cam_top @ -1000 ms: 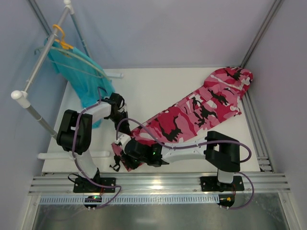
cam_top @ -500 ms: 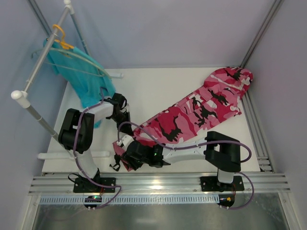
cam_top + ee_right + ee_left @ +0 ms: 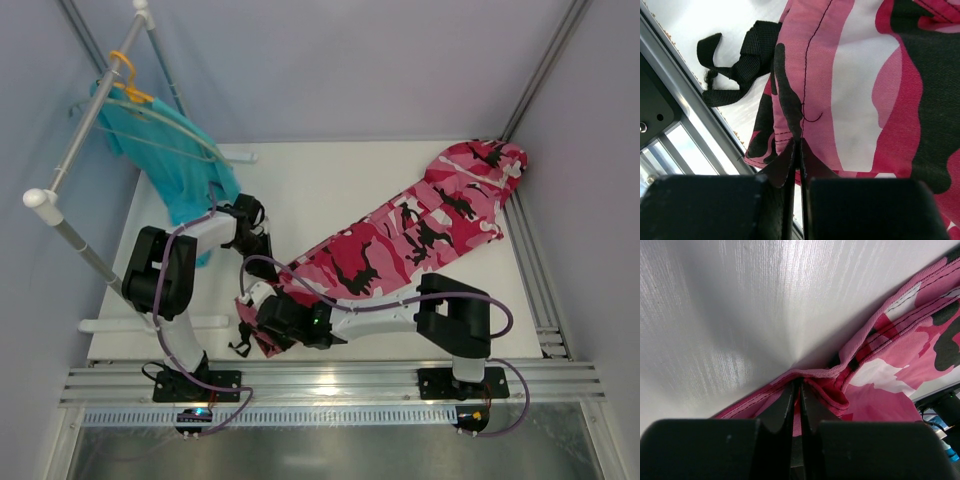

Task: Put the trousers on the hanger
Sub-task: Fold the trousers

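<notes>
Trousers (image 3: 420, 230) lie diagonally, pink camouflage with black-white patches.

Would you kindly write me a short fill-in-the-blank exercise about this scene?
1. The left gripper and the right gripper are both ____ on the trousers.
2. The trousers lie on a ____ table.
3. The teal garment hangs at the table's far ____ side.
4. The strap by the trousers' near end is ____.
Missing words: shut; white; left; black.

trousers (image 3: 420, 225): woven twill cloth, matt | table (image 3: 320, 185): matt white, fine-grained
</notes>
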Motion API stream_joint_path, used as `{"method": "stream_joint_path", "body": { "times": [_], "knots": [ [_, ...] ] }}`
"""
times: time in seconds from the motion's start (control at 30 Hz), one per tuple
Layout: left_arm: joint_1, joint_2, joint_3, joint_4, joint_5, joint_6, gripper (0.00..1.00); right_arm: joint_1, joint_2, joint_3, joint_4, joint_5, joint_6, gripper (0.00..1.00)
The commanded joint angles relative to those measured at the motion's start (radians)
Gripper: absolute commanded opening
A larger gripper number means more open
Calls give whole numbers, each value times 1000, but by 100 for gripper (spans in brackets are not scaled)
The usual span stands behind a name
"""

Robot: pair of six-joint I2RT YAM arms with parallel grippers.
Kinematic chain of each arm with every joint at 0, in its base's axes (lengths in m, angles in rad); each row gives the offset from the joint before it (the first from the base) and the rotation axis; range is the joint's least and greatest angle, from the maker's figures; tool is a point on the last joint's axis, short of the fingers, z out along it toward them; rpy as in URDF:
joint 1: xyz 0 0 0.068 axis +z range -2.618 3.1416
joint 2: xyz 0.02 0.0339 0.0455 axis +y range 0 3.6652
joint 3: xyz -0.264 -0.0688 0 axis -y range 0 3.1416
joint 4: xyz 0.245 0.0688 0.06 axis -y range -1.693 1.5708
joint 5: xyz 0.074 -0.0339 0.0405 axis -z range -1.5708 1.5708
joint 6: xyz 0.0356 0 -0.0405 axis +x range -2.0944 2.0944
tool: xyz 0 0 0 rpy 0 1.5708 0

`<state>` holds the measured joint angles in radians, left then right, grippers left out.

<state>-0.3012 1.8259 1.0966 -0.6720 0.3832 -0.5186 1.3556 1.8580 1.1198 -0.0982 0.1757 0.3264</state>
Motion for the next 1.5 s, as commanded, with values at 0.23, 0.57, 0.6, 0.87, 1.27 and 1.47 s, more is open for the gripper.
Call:
{"method": "stream_joint_path", "body": {
  "times": [0.23, 0.57, 0.6, 0.87, 1.27, 1.47],
  "knots": [
    [-16, -56, 60, -12, 42, -8, 8, 7, -89, 77, -93, -54, 57, 4],
    [-29, -36, 19, 12, 29, -15, 7, 7, -11, 52, 37, -59, 206, 4],
    [-29, -33, 17, 14, 22, -15, 8, 7, -5, 51, 44, -48, 229, 5],
    [-29, -74, 68, -72, -111, -24, 36, 5, -61, 61, 13, -38, 261, 40],
    [-30, -280, 210, -282, -438, -15, 52, -145, -420, -61, -274, 117, 568, 52],
    [-47, -416, 146, -291, -426, -24, 52, -400, -370, 102, -689, 241, 767, 52]
  ]
}}
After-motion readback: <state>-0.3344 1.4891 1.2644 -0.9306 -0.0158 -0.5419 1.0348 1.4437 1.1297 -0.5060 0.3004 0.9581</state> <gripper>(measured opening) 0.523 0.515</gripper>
